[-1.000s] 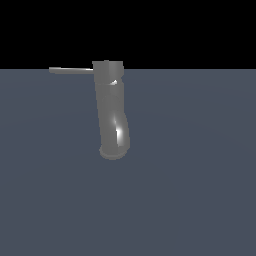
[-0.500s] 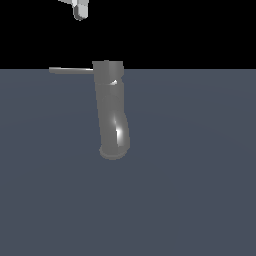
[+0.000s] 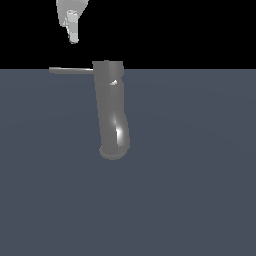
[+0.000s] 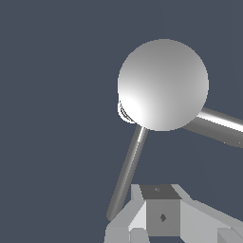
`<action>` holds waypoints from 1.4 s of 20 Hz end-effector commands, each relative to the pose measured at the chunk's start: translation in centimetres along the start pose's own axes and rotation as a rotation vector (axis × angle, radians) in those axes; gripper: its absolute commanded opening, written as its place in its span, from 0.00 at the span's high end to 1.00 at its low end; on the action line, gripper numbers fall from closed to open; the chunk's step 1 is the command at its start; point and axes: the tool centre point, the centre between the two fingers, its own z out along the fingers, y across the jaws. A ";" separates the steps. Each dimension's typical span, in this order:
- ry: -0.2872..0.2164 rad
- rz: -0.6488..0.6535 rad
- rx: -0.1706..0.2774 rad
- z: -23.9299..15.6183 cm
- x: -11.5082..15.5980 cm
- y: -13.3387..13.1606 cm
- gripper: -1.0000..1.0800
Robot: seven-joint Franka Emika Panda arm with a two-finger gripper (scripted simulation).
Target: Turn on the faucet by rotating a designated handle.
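Note:
The faucet (image 3: 112,112) is a thick glossy grey tube with a flat-topped head, standing on the grey surface in the exterior view. The handle (image 3: 71,70) is a thin grey rod sticking out from the head toward the exterior view's left. My white gripper (image 3: 73,36) hangs above the handle's outer end, apart from it, with its fingers together and nothing in them. In the wrist view the faucet's round head (image 4: 163,85) is seen from above, the handle (image 4: 127,173) runs from it toward my gripper (image 4: 159,191), and the tube (image 4: 218,126) leads off sideways.
A flat dark blue-grey floor (image 3: 200,175) lies all around the faucet. The background above it is black. No other objects show.
My gripper has come into the exterior view from the top and moved down toward the handle's outer end. The faucet and handle have not moved.

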 end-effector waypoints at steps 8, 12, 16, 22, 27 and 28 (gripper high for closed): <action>0.022 0.193 -0.001 3.9 -1.5 -4.0 1.00; 0.031 0.252 0.000 5.2 -2.1 -5.1 1.00; 0.038 0.294 0.002 6.2 -2.5 -5.9 1.00; 0.043 0.325 0.003 6.9 -2.8 -6.5 1.00; 0.043 0.327 0.003 7.0 -2.9 -6.5 1.00; 0.043 0.326 0.003 7.0 -2.9 -6.5 1.00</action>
